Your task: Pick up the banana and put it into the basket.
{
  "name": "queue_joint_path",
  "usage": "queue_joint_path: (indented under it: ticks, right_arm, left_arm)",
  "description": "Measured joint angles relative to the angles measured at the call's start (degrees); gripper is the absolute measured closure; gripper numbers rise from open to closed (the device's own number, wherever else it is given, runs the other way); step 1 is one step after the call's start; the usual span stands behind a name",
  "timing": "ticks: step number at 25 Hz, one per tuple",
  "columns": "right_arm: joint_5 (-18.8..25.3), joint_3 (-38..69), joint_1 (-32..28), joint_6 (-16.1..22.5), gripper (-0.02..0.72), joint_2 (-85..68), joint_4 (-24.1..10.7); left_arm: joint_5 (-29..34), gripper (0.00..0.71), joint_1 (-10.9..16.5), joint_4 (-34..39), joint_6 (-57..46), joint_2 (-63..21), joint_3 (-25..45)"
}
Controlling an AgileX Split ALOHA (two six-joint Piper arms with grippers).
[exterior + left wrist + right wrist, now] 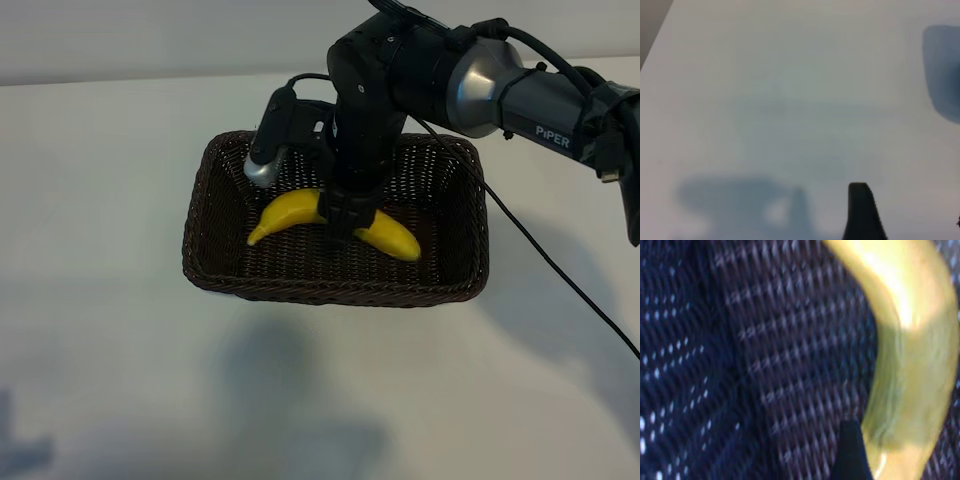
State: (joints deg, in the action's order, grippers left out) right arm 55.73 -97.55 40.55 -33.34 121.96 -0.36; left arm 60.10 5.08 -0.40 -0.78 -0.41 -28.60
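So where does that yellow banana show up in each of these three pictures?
Exterior view: the banana lies inside the basket, mid-picture, its middle hidden behind the right end effector.
Left wrist view: not in it; only bare table and one dark fingertip.
Right wrist view: it fills the right side, close up, against the weave.
Shared landmark: the basket's dark wicker, seen in the exterior and right wrist views.

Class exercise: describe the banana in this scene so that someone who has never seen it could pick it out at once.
Find the dark brown woven basket, the largest object on the white table. Inside it, below the right hand reaching down from above, lies the banana. It is the only bright yellow thing there, smooth and curved with one narrow end and one rounded end, against the dark weave.
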Motion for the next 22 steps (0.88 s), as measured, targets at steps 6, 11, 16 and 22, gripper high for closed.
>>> queue_joint_path:
  ticks: [6,11,16,22]
  right_arm:
    - [2.24,-0.82,-0.13,-0.59,0.170,-2.84,-0.55]
    - [6.60,-4.94,-1.79,-0.71,0.175,-3.58,-0.67]
    - [8.48,-7.60,-6.90,1.01,0.175,-3.58,-0.85]
    - [8.29,-7.90,-17.20,9.37,0.176,-3.58,-0.45]
  left_arm:
    - [0.00,0.220,0.00,0.00,0.00,0.00,0.00]
    - [0.00,0.220,0.00,0.00,0.00,0.00,0.00]
    - [0.00,0.220,0.00,0.00,0.00,0.00,0.00]
    - [0.00,0.220,0.00,0.00,0.00,0.00,0.00]
